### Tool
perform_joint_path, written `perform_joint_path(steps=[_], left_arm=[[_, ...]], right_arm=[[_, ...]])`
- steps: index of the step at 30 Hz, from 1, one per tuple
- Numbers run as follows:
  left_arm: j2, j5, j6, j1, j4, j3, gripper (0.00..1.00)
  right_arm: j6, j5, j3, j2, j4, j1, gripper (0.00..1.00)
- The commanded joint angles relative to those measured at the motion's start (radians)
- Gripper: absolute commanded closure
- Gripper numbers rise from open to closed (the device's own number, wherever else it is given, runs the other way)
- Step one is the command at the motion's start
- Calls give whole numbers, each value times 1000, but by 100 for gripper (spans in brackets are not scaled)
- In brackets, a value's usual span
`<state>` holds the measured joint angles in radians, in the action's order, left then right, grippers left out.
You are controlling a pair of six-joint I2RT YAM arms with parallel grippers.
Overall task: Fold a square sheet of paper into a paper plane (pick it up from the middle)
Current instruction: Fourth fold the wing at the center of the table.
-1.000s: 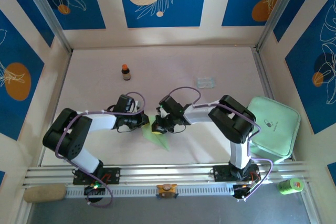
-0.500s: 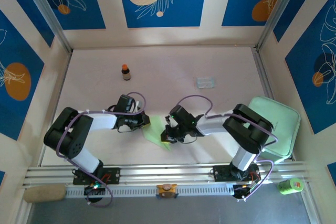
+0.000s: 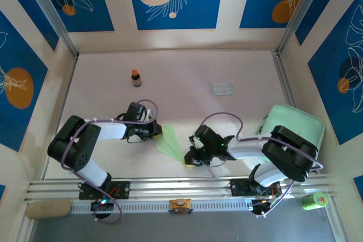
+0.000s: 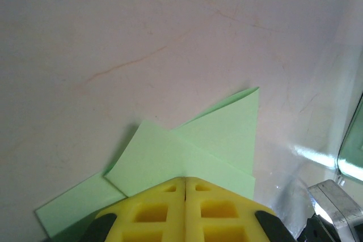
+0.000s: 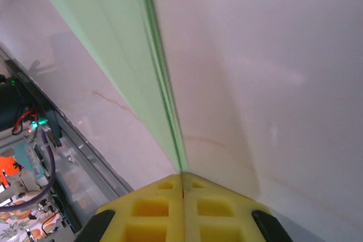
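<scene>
the paper plane [image 3: 172, 144] lies between two closed grippers: left gripper [image 3: 157, 131] presses its wide end, right gripper [image 3: 189, 158] meets its tip.

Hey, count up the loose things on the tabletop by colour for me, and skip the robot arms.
Green: 2, the folded paper and the tray
Brown: 1, the bottle
Clear: 1, the packet
Total: 4
</scene>
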<state>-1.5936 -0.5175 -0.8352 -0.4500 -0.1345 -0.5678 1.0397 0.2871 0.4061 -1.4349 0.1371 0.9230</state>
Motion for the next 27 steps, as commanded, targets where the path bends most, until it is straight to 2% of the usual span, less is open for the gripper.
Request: perform_joint_path(steps=[1, 5, 9, 13, 17, 21, 27], left_arm=[[-26, 63, 8, 5, 51, 10, 100], [-24, 52, -2, 5, 43, 12, 100], [-18, 48, -17, 5, 38, 17, 100], [-23, 47, -30, 5, 47, 13, 100], [-18, 48, -28, 5, 61, 11, 100], [-14, 50, -27, 5, 72, 12, 100], [-10, 51, -27, 5, 76, 13, 100]], right_arm=[[-12, -23, -14, 51, -177, 2, 97], [12, -32, 3, 153, -219, -14, 94], [90, -71, 47, 211, -231, -12, 80], [136, -77, 79, 170, -223, -12, 77], [179, -20, 62, 108, -128, -21, 67], [191, 20, 75, 38, -90, -14, 65], [210, 15, 70, 0, -72, -10, 65]])
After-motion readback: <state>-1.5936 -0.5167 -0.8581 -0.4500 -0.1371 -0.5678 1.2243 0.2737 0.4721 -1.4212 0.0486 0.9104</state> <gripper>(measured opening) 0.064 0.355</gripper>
